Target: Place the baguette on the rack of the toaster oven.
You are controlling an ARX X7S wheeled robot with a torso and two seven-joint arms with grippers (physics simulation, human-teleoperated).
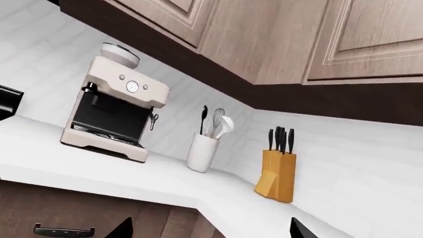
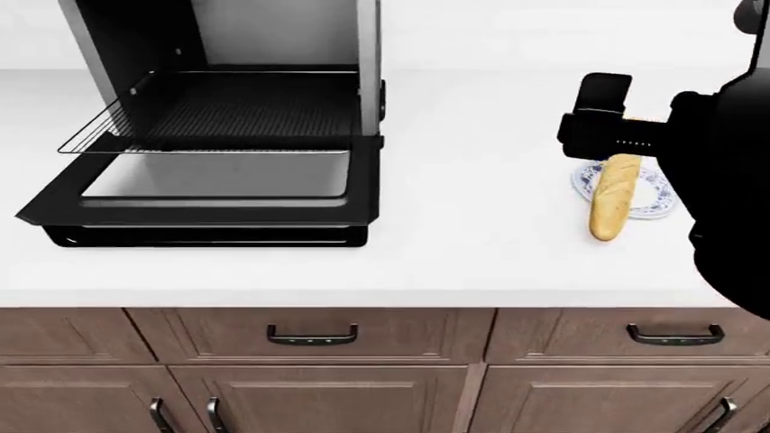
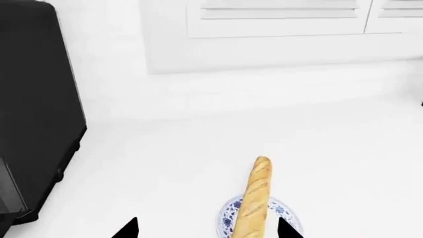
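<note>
While the baguette [image 2: 615,198] lies across a plate [image 2: 654,199] near the worktop's right front edge, long axis running front to back, the right hand [image 3: 206,229] is still high up and short of it, fingers apart.

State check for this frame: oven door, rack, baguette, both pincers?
toaster oven door: dropped fully open.
rack: pulled partway out, bare.
baguette: lying across a small plate, not gripped.
right pincer: open, high up and short of the baguette.
left pincer: open, holding nothing.
</note>
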